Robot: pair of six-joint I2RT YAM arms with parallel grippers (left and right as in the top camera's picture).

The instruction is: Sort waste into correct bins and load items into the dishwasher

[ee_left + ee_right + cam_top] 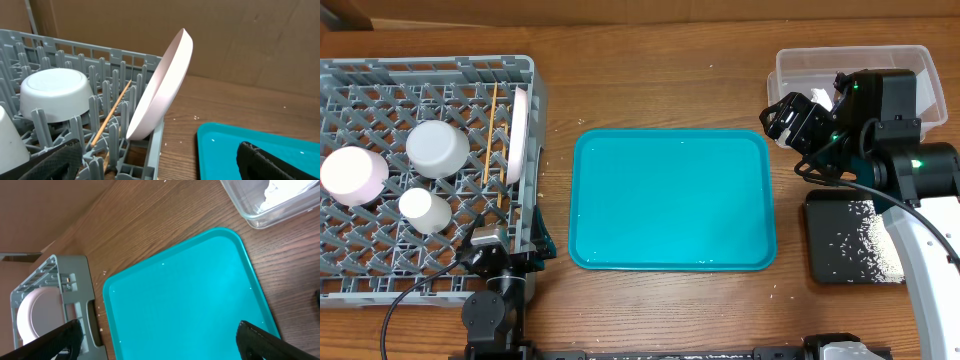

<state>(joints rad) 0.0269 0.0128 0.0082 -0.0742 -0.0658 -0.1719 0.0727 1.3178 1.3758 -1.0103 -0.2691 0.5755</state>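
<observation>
Left gripper (159, 155) is hovering at the near right corner of the rack (380, 275); jaws are standing wide apart, gripping nothing; cup (423, 208) is sitting in the rack, with an upturned bowl (437, 148) just beyond it; chopsticks (493, 140) are lying in the rack, long axis running near to far, just left of the plate (519, 135); plate is standing on edge at the rack's right wall, edge line also near to far, top tilting out over that wall.

Teal tray (670, 200) is lying mid-table, long axis left to right; black tray (825, 215) at right is carrying crumbs (865, 245).

Right gripper (160, 330) is hanging between teal tray and tub (790, 70); jaws wide apart, empty; napkin (280, 192) is lying in the tub.

Table (660, 300) is showing brown woodgrain; brown board (250, 30) is standing behind.
</observation>
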